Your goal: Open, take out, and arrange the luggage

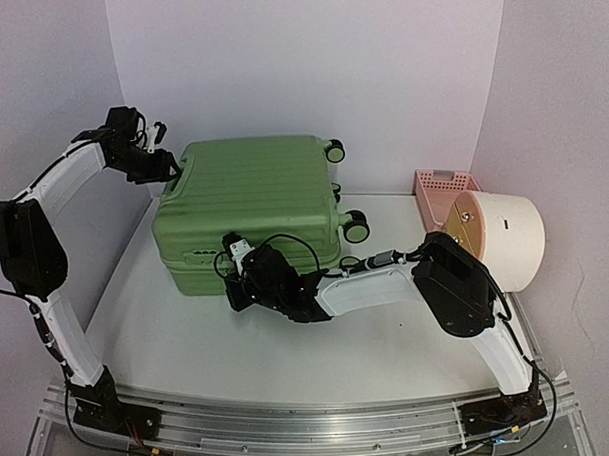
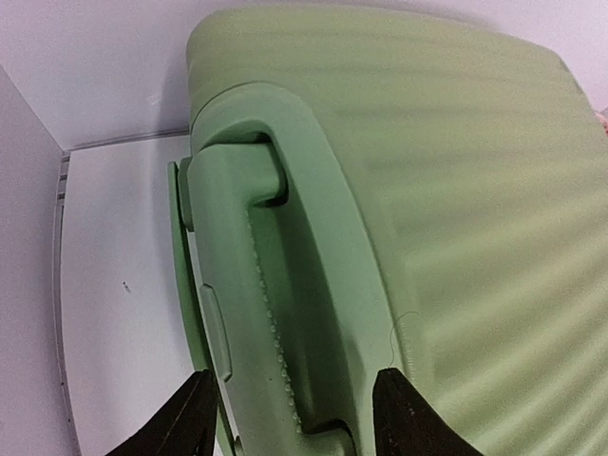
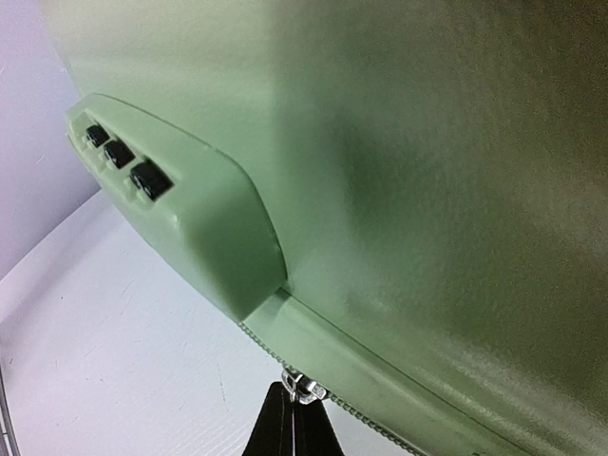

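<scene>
- The luggage is seen closed and lying flat on the white table, a little toward 11 o'clock from the middle of the table in the top view.
- Its ribbed green shell is turned upward, and its wheels are placed on the 3 o'clock side.
- The left gripper is held at the 10 o'clock corner of the luggage, just above the shell.
- In the left wrist view its two fingers are kept apart, roughly half spread, and the green carry handle is framed between them.
- Nothing is clamped by this gripper; whether a finger touches the shell cannot be told.
- The right gripper is brought to the 6 o'clock edge of the luggage, low and close to the table.
- Its fingers are pressed fully together, and the small silver zipper pull is pinched at their very tips.
- The zipper line is seen running along the seam of the shell, toward 4 o'clock from the pull in the right wrist view.
- The lock block with three dark dials is found toward 11 o'clock from the pull in the same view.
- A pink slotted basket and a cream drum are placed at 3 o'clock from the luggage, apart from it, the drum touching the basket.
</scene>
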Motion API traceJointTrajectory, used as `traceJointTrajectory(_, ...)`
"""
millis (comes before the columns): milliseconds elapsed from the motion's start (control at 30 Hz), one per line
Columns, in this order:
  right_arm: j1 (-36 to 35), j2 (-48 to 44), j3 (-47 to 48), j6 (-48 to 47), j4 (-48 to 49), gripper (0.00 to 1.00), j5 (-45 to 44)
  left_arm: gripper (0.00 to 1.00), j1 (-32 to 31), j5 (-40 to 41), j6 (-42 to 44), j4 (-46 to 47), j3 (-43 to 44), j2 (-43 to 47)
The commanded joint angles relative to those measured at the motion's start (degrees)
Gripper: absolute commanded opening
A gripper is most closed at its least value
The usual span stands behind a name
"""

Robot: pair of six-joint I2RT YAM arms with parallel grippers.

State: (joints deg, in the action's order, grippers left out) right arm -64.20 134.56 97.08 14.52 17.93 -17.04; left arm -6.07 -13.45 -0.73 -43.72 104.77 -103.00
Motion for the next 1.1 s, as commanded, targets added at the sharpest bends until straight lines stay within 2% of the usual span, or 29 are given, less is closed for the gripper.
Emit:
traceJointTrajectory(0,0.53,-1.32,-0.01,2.79,1.49,0.00,-0.29,0.55,0.04,3.73,2.14,-2.58,-0.69,-2.09)
traceJointTrajectory(367,0.55,-1.98,-0.30,2.98,-0.05,0.00,-4.51,0.47,-2.60,6.67,3.45,-4.66,-4.05,-5.66)
traceJointTrajectory(433,0.53,-2.10,-0.27,3.01,-0.75,0.00,-5.34,0.43,-2.59,7.10,3.83,-4.63,-4.86,-6.16)
traceJointTrajectory(567,0.51,-2.60,-0.45,2.98,-2.81,0.00,-7.85,0.19,-2.60,6.77,3.78,-4.66,-6.18,-6.87)
traceJointTrajectory(600,0.53,-3.44,-1.73,2.97,-3.34,0.00,-9.53,0.09,-2.59,7.00,3.60,-4.39,-6.43,-6.95)
traceJointTrajectory(700,0.70,-6.12,-5.62,3.49,-3.52,0.00,-12.74,0.01,-2.58,7.59,3.63,-3.64,-6.63,-6.99)
traceJointTrajectory(900,3.18,-17.33,-20.62,5.80,-3.70,0.00,-18.66,0.00,-2.43,12.30,6.57,-0.39,-8.71,-6.40)
traceJointTrajectory(1067,6.46,-27.57,-35.96,5.06,-1.63,0.00,-18.05,0.00,-1.75,14.56,8.51,1.50,-9.56,-6.02)
